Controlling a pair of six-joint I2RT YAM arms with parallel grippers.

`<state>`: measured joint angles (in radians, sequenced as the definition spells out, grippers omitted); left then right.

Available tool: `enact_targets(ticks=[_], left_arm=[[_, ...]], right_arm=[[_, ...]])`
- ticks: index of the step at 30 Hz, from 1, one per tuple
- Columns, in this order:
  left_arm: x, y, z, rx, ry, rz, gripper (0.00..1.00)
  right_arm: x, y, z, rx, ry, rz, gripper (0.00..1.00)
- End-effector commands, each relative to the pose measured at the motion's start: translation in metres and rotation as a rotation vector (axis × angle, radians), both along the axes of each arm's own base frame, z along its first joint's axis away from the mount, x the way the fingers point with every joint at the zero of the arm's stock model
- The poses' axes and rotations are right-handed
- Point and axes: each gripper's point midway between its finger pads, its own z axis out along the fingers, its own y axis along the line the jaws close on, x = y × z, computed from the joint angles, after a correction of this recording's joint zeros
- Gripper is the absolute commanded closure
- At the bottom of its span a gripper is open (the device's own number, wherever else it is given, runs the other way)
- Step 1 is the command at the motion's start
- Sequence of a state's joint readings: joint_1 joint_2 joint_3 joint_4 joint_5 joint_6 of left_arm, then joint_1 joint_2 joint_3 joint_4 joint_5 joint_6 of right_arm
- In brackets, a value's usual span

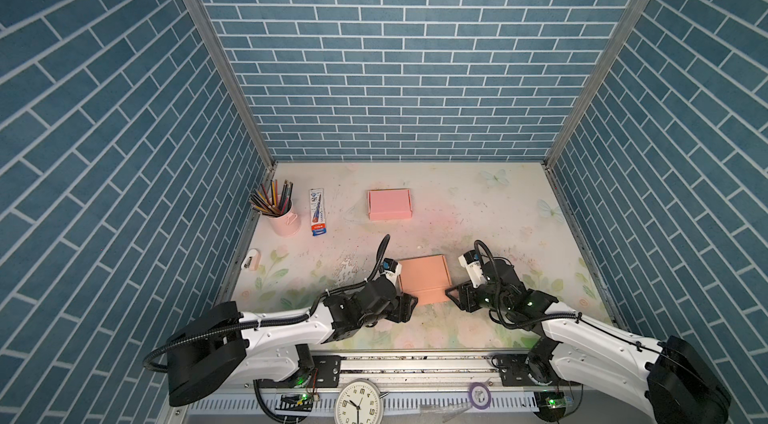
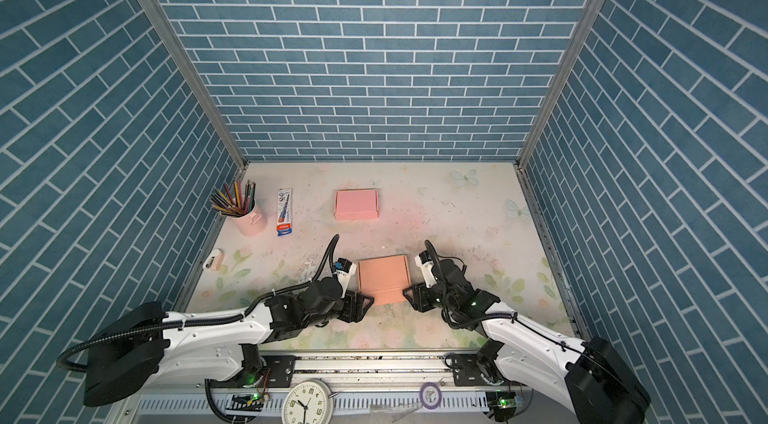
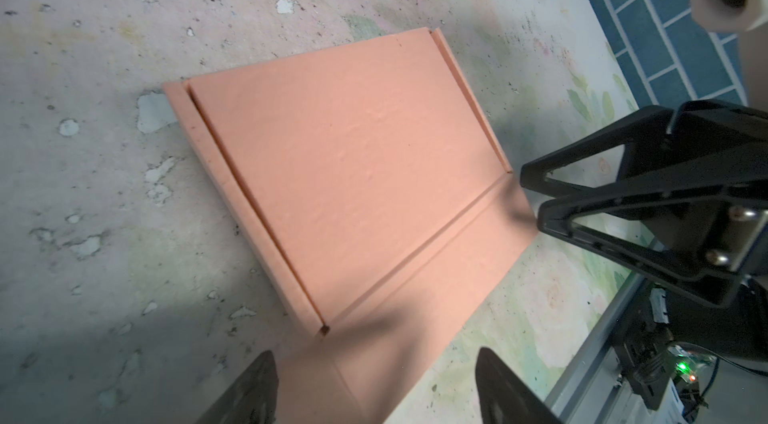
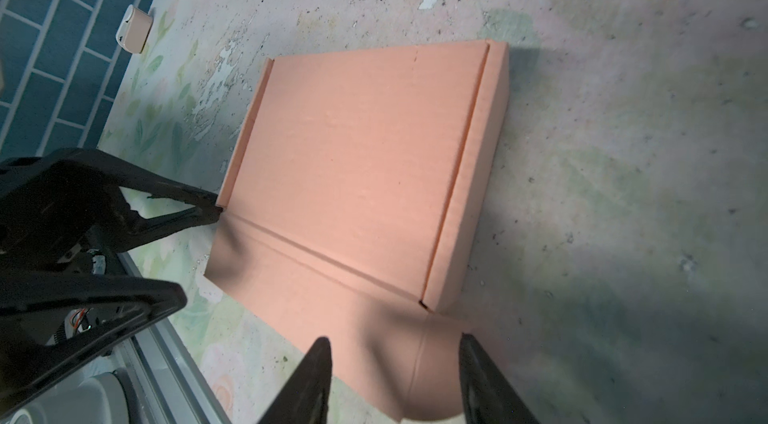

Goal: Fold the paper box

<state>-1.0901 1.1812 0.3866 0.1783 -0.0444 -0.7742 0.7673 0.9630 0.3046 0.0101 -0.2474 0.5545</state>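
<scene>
Lying flat: creased peach paper box (image 1: 424,276) on scuffed floral table (image 1: 457,209).

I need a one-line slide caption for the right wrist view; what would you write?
Salmon paper box lies on the floral table, its near flap between the fingers of the right tool.

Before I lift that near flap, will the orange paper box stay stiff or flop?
Likely floppy at the flaps: a corner of the orange paper box curls inside the right gripper. Its creases should hinge easily. It may slide on the table if pushed.
</scene>
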Motion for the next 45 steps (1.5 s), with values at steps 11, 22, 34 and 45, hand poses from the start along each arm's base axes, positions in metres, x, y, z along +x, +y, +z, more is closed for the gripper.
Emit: enact_targets(ticks=[11,22,34,45], left_arm=[[-0.005,-0.009,-0.01,-0.012,0.019,0.01,0.26],[-0.009,-0.014,-0.007,-0.03,0.015,-0.007,0.27],[-0.009,-0.012,-0.008,-0.023,0.01,0.001,0.28],[-0.009,-0.009,-0.015,-0.008,0.016,0.007,0.36]], right_arm=[[-0.007,0.007,-0.01,0.025,0.045,0.004,0.5],[-0.012,0.013,-0.011,0.025,0.05,0.022,0.5],[-0.013,0.01,-0.014,0.007,0.047,0.011,0.52],[-0.013,0.009,-0.019,-0.009,0.049,0.006,0.58]])
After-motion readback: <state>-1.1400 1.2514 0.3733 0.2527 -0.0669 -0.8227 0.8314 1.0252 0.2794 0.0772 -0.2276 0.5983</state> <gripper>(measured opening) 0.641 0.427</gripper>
